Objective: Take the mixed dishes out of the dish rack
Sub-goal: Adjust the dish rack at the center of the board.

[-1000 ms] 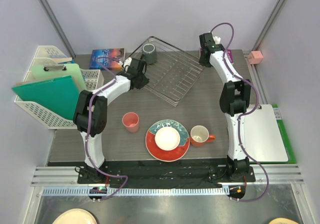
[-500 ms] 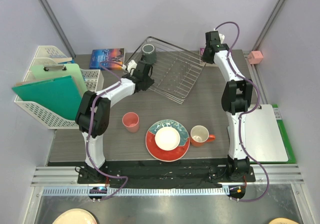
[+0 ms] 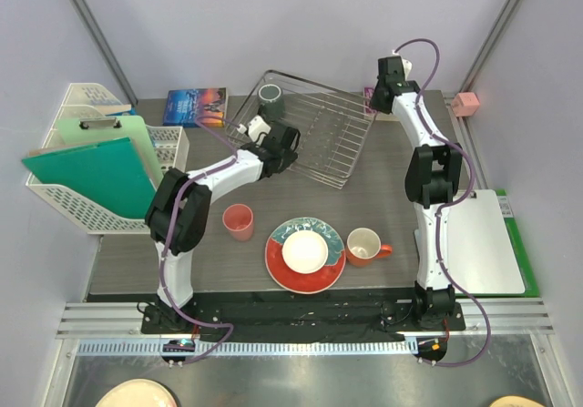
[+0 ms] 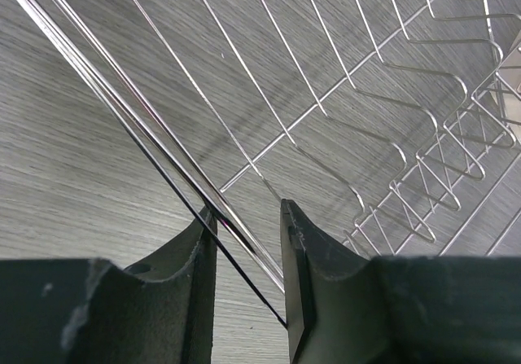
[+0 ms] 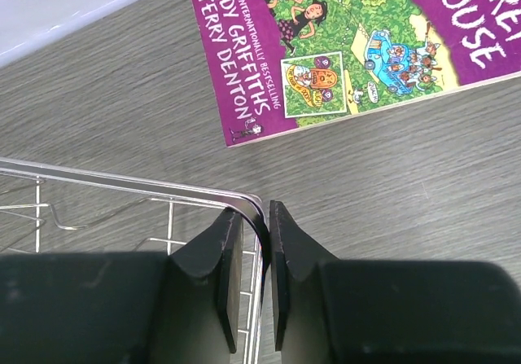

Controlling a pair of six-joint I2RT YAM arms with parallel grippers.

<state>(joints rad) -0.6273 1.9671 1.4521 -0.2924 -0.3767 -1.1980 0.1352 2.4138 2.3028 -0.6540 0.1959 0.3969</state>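
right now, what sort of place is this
Likely a robot lab bench staged as a kitchen counter: two white-and-black robot arms bolted at the edge of a grey wood-grain table, a silver wire dish rack, and a teal plate with red-orange rim.

In the left wrist view the dish rack (image 4: 342, 95) runs off the top and right edges. Its rim wire crosses slantwise between the fingers (image 4: 203, 258) of the left gripper (image 4: 248, 242), so firm clamping cannot be confirmed. The purple book (image 5: 342, 46) is cut off by the top and right edges of the right wrist view, and in the top view it is almost wholly hidden behind the right gripper (image 5: 251, 242). The centre of the teal plate (image 3: 276, 259) is covered by the small bowl (image 3: 304, 252), and a pale round dish (image 3: 137, 394) is cut off by the bottom edge.
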